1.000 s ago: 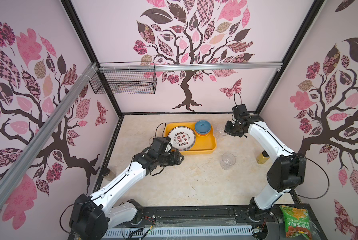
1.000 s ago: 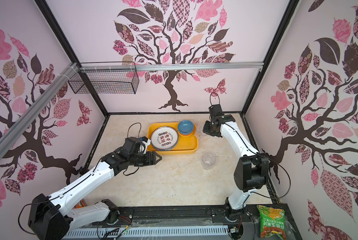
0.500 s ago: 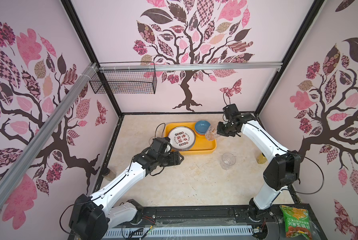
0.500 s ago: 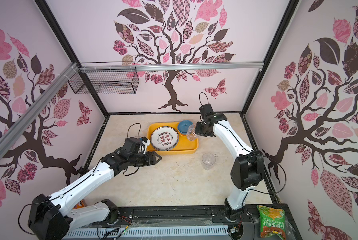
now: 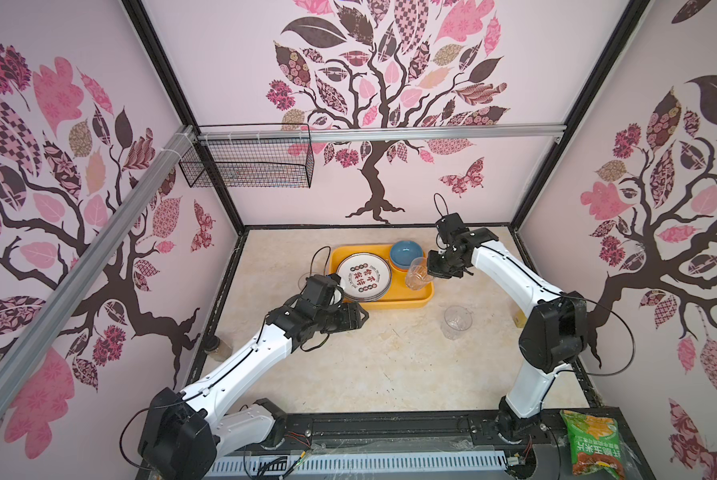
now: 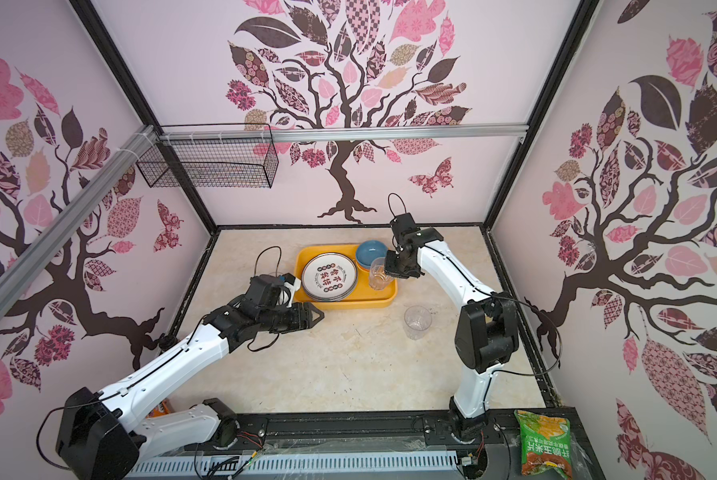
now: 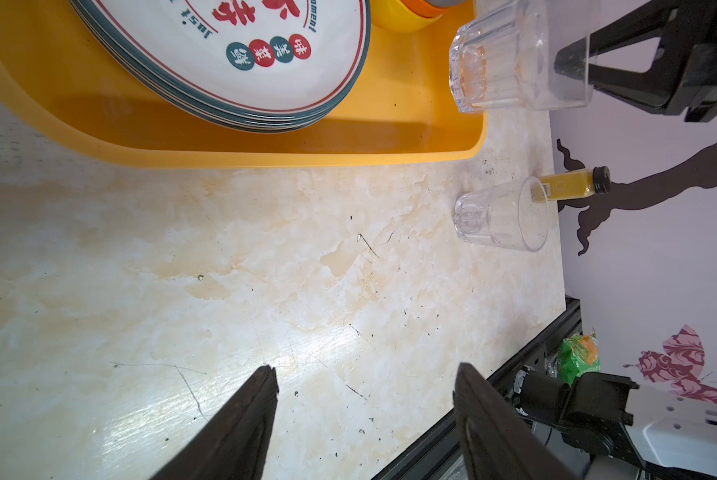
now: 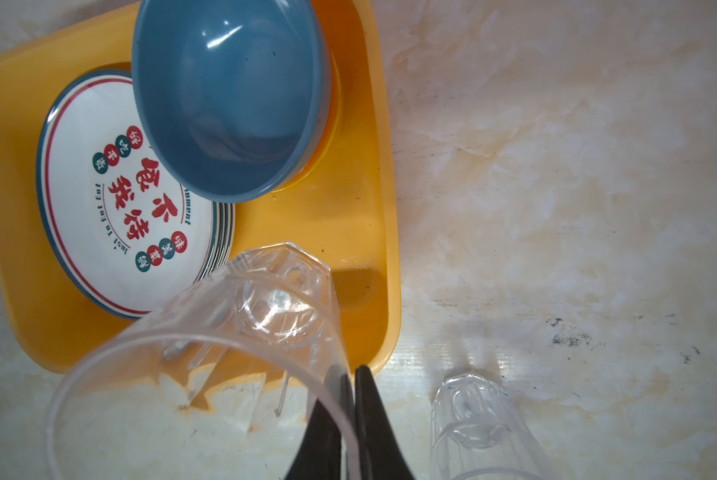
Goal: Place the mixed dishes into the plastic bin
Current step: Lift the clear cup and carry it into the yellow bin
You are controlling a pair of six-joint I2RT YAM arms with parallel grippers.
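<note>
Clear, faceted plastic: the right pincer (image 8: 352, 372) is pinched almost shut on the rim of one tumbler (image 8: 240, 332), one finger inside the wall and one outside. It holds the tumbler over the right end of the yellow-orange bin (image 5: 390, 305). The left pincer (image 7: 365, 370) gapes wide, holding nothing, above the marbled counter (image 7: 265, 270). In the bin lie stacked white plates (image 5: 363, 279) with red Chinese characters, and a glossy blue bowl (image 5: 406, 253). A second tumbler (image 5: 456, 322) stands on the counter.

bright, even light; wide-angle distortion
</note>
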